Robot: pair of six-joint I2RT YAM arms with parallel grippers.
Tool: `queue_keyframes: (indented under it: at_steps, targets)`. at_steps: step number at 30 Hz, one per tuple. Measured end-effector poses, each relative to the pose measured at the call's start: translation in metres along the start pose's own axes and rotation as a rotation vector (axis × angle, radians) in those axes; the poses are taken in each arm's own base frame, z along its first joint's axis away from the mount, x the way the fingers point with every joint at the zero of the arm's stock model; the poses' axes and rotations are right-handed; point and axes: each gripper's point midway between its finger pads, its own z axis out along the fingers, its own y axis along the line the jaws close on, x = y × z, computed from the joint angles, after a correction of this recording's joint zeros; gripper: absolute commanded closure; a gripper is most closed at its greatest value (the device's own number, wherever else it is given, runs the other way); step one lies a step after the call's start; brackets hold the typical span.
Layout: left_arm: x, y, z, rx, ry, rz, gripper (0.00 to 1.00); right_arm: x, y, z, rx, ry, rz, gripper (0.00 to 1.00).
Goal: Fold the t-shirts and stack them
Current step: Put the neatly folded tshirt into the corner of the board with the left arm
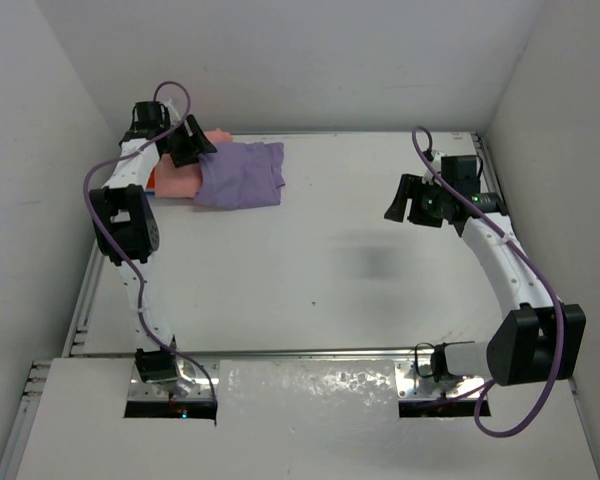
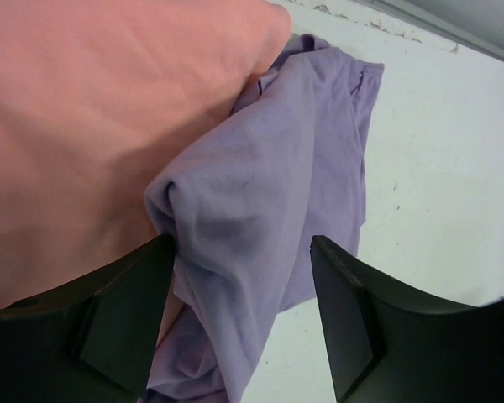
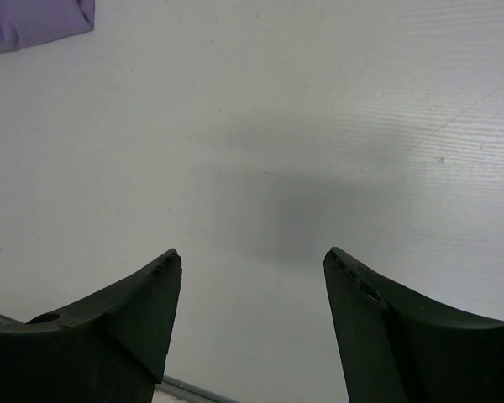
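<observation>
A lavender t-shirt (image 1: 242, 173) lies crumpled at the back left of the table, partly over a salmon-pink t-shirt (image 1: 176, 180). My left gripper (image 1: 190, 142) hovers over their left side, open. In the left wrist view its jaws stand wide apart with a raised fold of the lavender shirt (image 2: 260, 210) between them and the pink shirt (image 2: 101, 117) to the left. My right gripper (image 1: 405, 203) is open and empty at the right, above bare table (image 3: 260, 168). A corner of the lavender shirt (image 3: 34, 21) shows at the top left of the right wrist view.
White walls close in the table at the back and both sides. A metal rail (image 1: 310, 352) runs along the near edge, with the arm bases in front of it. The white table top (image 1: 330, 260) stretches between the two arms.
</observation>
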Motion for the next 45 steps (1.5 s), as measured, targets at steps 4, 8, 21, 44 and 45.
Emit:
queue_keyframes:
  at_steps: [4,8,21,44,45]
  targets:
    - [-0.002,-0.002,0.005,-0.01,-0.007,0.015,0.41,-0.001,0.0,0.0,0.0,-0.002,-0.003,0.32]
    - [-0.009,-0.004,0.009,-0.002,-0.033,0.032,0.57,0.0,-0.001,0.002,0.003,0.004,-0.002,0.32]
    - [-0.034,-0.01,0.012,0.02,-0.133,0.074,0.78,-0.002,-0.005,0.002,0.025,-0.001,-0.012,0.32]
    - [-0.071,0.013,-0.019,-0.219,-0.258,0.119,0.29,-0.016,-0.003,-0.01,0.041,-0.038,-0.035,0.32]
    - [-0.074,0.006,-0.026,-0.206,-0.269,0.126,0.29,-0.017,-0.002,-0.012,0.04,-0.045,-0.036,0.32]
